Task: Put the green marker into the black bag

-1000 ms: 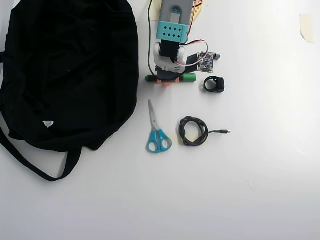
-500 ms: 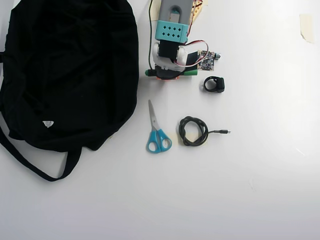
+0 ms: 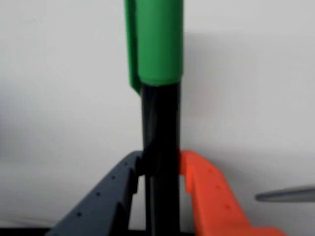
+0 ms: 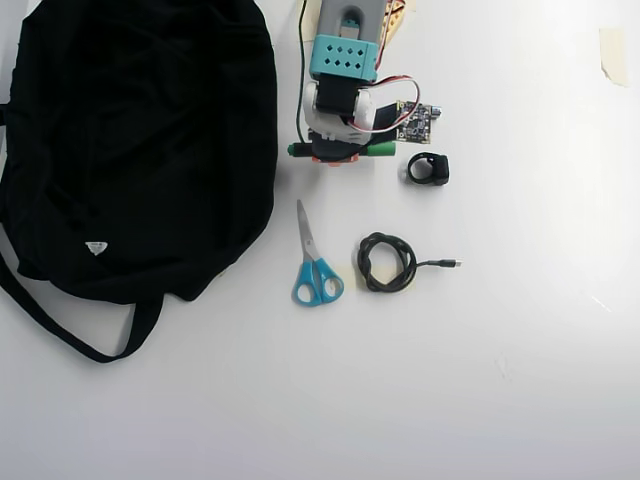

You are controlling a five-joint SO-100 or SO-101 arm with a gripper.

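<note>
The green marker [image 3: 158, 123] has a black barrel and a bright green cap; in the wrist view it runs straight up the middle, clamped between the dark finger and the orange finger of my gripper [image 3: 161, 164]. From overhead the marker [image 4: 378, 149] lies crosswise under the gripper [image 4: 336, 156], its green ends sticking out on both sides. Whether it is off the table cannot be told. The black bag [image 4: 130, 140] is a large soft heap at the left, its edge close to the marker's left end, with a white tag near its lower edge.
Blue-handled scissors [image 4: 314, 262] lie just below the gripper, and their tip [image 3: 285, 195] shows at the wrist view's right edge. A coiled black cable [image 4: 388, 262] and a small black ring-shaped part [image 4: 428, 168] sit to the right. A piece of tape [image 4: 613, 52] is far right.
The marker has shifted slightly up the overhead view together with the gripper, which stays shut on it. The bag, scissors and cable have not moved.
</note>
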